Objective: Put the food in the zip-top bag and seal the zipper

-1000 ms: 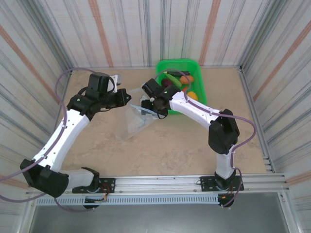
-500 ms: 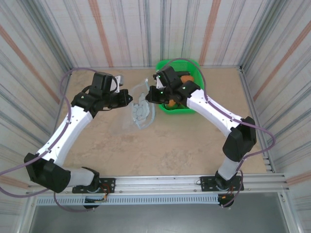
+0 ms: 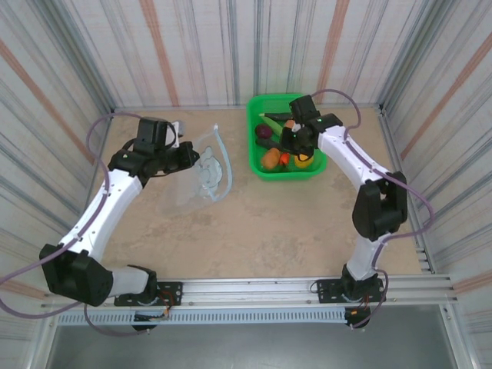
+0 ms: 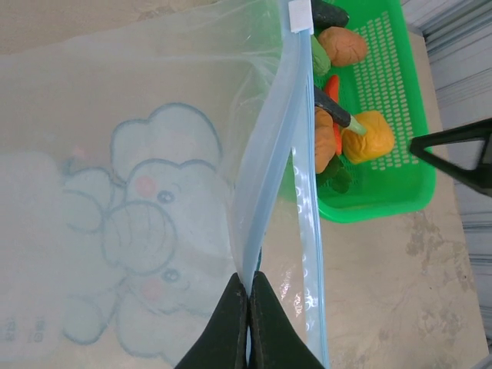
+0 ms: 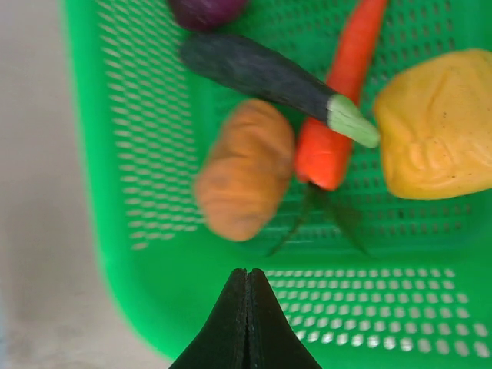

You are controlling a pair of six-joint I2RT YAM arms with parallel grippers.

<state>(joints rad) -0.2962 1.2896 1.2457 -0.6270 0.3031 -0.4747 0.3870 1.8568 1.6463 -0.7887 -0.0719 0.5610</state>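
**Left pinching bag at the zipper; right shut and empty over the basket**

Top external: the left gripper (image 3: 194, 157) is at the zip-top bag (image 3: 206, 175). The bag is partly lifted off the surface (image 3: 269, 223), just left of the green basket (image 3: 252, 150). The right gripper (image 3: 294, 146) hangs over the basket, and the food (image 3: 270, 159) sits inside it. I cannot tell the finger state of either gripper from this angle.

Left wrist: this view settles the left side. The fingers are pressed together and pinch the bag's top edge right by the zipper (image 4: 304, 200). The light blue strip runs away from the fingertips to a white tab. An elephant print shows on the clear film. The basket and food are visible past the strip.

Right wrist: the fingers are pressed together with nothing between them, tips above the basket's near wall. This view gives detail on the pieces:
- The eggplant (image 5: 254, 68) lies across the carrot (image 5: 350, 65), with its green cap pointing at the yellow piece (image 5: 438, 131).
- The orange piece (image 5: 244, 173) is just beside the carrot's leafy end.
- The purple piece (image 5: 206, 9) is cut off at the top edge.
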